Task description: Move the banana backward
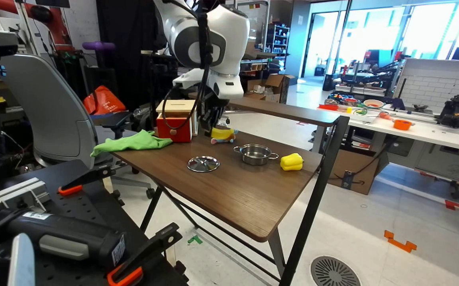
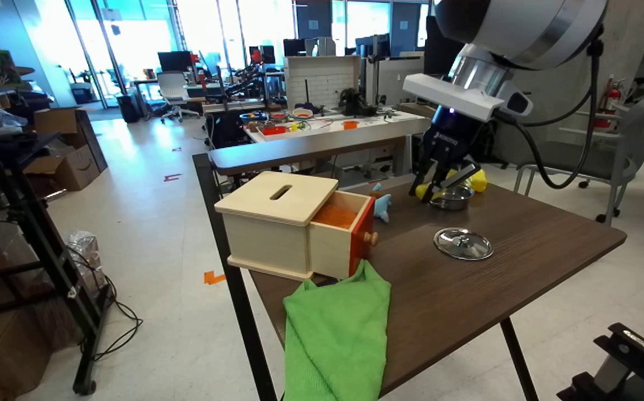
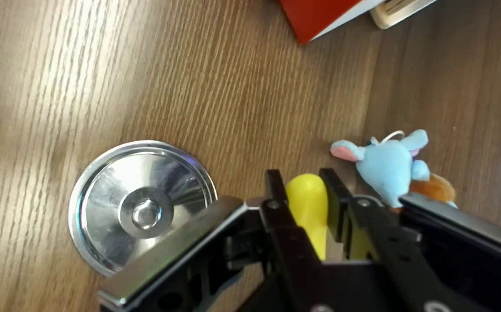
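End effector clamped narrowly on the banana, across its slim width, presumably for a firm hold; it seems held above the bench, likely so a backward move clears the metal lid, the plush toy and, farther off, the red drawer.

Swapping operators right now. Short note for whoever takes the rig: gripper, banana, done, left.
Gripper: closed on the banana, one rounded end showing.
Where: in the wrist view, the banana is between the metal lid at picture left and the blue soft toy at picture right. It clears the table.
Done: banana grasped.
Left: can't tell how much of the backward move is done; likely carry it backward, set it down, open, back away.
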Controlling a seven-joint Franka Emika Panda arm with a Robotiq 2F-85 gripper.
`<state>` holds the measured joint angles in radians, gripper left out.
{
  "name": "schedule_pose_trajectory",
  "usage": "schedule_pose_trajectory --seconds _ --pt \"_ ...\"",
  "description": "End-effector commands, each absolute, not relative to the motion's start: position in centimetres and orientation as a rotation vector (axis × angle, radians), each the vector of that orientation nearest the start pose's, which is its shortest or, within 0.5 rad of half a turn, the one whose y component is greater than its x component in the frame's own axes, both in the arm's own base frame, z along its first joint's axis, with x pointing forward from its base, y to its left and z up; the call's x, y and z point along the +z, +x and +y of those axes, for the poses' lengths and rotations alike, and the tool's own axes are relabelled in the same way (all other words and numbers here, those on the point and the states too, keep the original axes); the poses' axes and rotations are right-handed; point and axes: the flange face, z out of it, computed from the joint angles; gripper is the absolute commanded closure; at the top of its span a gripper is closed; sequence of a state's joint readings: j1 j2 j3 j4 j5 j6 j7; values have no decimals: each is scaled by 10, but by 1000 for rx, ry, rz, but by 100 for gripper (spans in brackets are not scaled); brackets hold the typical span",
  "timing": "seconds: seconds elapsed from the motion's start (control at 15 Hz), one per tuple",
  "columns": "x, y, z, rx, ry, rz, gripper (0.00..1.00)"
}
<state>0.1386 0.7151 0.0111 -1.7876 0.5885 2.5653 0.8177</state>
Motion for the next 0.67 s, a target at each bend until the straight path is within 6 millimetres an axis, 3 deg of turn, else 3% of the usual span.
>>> schedule_pose_trajectory --seconds 0.0,0.33,0.4,0.47,0.6 --pt "129 669 96 181 -2397 1538 94" --pt "106 681 102 199 -2438 1546 94" --pt "105 682 103 199 -2440 1551 88" --pt "104 683 104 207 -2442 1557 49" --pt "107 685 107 216 -2446 1551 47"
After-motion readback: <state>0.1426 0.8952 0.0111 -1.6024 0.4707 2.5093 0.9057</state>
